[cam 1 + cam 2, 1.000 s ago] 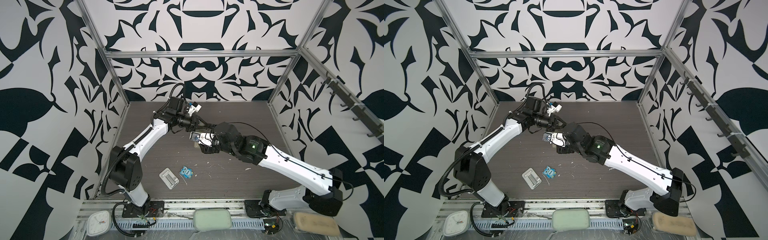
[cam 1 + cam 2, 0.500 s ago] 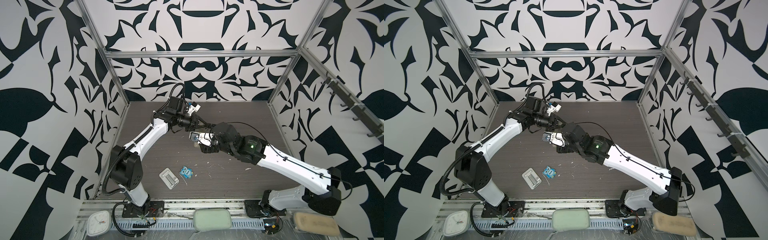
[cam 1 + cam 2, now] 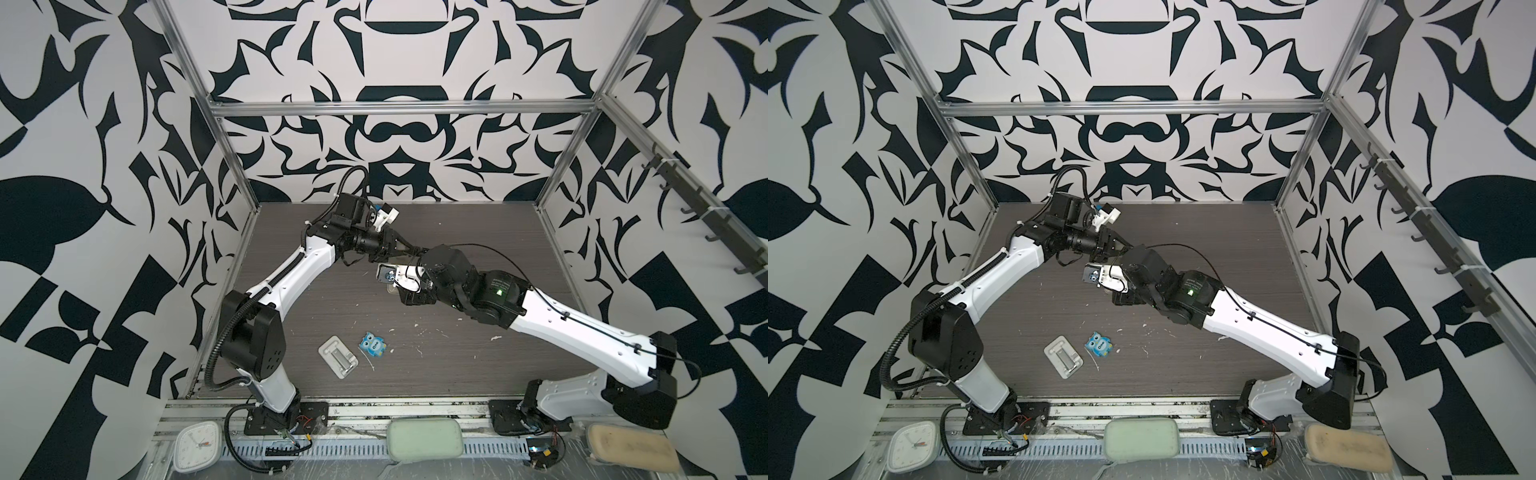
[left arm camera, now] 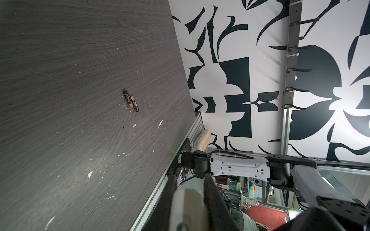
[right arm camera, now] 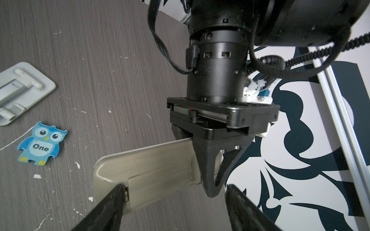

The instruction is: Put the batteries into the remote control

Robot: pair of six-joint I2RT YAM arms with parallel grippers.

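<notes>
My left gripper (image 4: pixel 190 186) is shut on one end of the remote control (image 4: pixel 188 208) and holds it above the table, near the middle back in a top view (image 3: pixel 409 249). The right wrist view shows the remote control's (image 5: pixel 152 166) plain beige-grey back with the battery cover shut. My right gripper (image 5: pixel 176 194) stands open astride it. One fingertip (image 5: pixel 120 192) touches the cover's edge, and the other finger is clear of the remote. The two batteries (image 4: pixel 131 100) lie side by side on the table, seen only in the left wrist view. My right wrist (image 3: pixel 440 270) hides the remote in both top views.
A white tray (image 3: pixel 338 356) with a metal piece and a blue owl-shaped item (image 3: pixel 372 344) lie at the table's front middle, also the tray (image 5: pixel 22 90) and owl (image 5: pixel 41 147) in the right wrist view. The patterned walls and aluminium frame stand close behind my left gripper.
My right arm has crept slightly to the left, toward the held remote. Neither gripper has changed its opening.
</notes>
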